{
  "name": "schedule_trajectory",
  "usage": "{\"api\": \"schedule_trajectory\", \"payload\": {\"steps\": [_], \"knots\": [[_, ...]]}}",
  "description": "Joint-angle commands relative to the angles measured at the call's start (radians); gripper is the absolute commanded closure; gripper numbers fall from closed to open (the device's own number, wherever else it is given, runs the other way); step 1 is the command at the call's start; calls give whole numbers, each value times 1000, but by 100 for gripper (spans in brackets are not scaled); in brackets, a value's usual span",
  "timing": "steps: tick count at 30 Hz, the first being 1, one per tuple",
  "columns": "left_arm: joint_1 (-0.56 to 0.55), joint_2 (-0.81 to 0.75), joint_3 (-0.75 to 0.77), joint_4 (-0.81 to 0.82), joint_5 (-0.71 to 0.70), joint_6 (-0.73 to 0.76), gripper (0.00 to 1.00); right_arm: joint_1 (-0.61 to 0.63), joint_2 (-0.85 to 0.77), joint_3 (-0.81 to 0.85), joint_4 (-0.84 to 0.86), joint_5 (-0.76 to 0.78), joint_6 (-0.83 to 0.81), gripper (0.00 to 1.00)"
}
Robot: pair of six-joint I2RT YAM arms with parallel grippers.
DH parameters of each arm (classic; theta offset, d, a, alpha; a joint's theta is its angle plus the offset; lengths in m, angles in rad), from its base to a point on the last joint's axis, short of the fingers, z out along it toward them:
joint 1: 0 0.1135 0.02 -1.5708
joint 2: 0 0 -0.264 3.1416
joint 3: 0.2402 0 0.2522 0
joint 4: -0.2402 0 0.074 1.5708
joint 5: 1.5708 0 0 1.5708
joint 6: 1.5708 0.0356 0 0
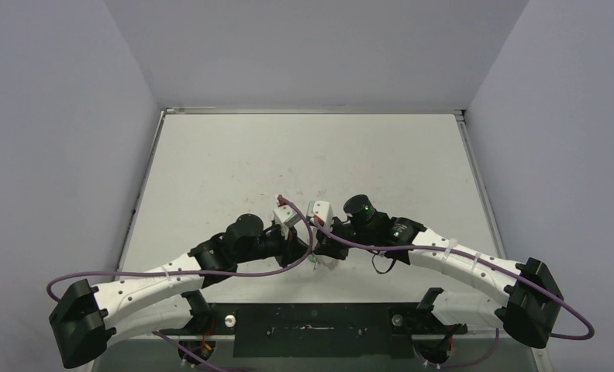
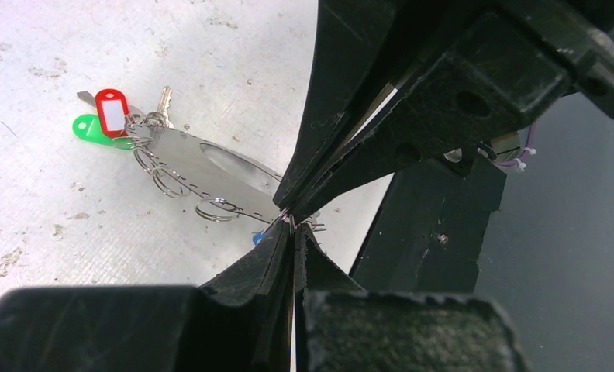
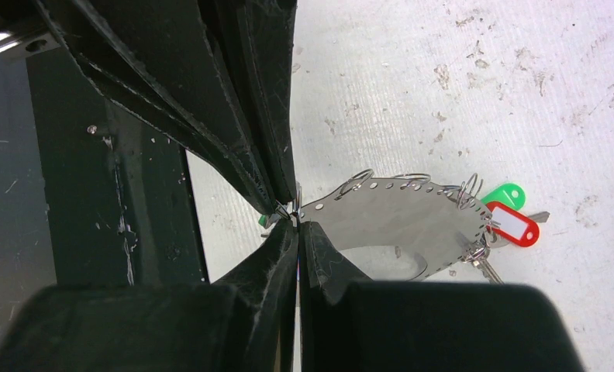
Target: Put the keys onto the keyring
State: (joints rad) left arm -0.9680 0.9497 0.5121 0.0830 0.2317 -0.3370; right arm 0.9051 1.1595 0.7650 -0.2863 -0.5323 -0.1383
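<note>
A scuffed white tabletop sits between plain grey walls, with a black mounting plate bolted along its near edge. Just beyond that plate, both arms meet tip to tip.

The keyring, a large silver sheet-metal hoop rimmed with small wire loops, lies with its long axis running away from the plate. Its near rim is at the fingertips. Its far end carries a red oblong plastic tag, a green tag and a small silver key, farthest from the plate.

The left gripper and right gripper both have their jaws pressed together, the tips meeting at the near rim. What they pinch is too small to tell.

The overhead view hides most of the hoop under the arms; only the wrist views show it clearly. The left wrist view alone shows a blue sliver at the tips.
</note>
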Motion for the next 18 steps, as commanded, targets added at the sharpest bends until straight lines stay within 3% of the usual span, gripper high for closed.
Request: {"api": "schedule_trajectory", "payload": {"steps": [1, 18], "knots": [[-6, -11, 1, 36, -36, -2, 100, 8, -5, 53, 40, 1, -4, 100], [-6, -75, -38, 6, -119, -5, 100, 11, -18, 46, 59, -15, -4, 100]]}}
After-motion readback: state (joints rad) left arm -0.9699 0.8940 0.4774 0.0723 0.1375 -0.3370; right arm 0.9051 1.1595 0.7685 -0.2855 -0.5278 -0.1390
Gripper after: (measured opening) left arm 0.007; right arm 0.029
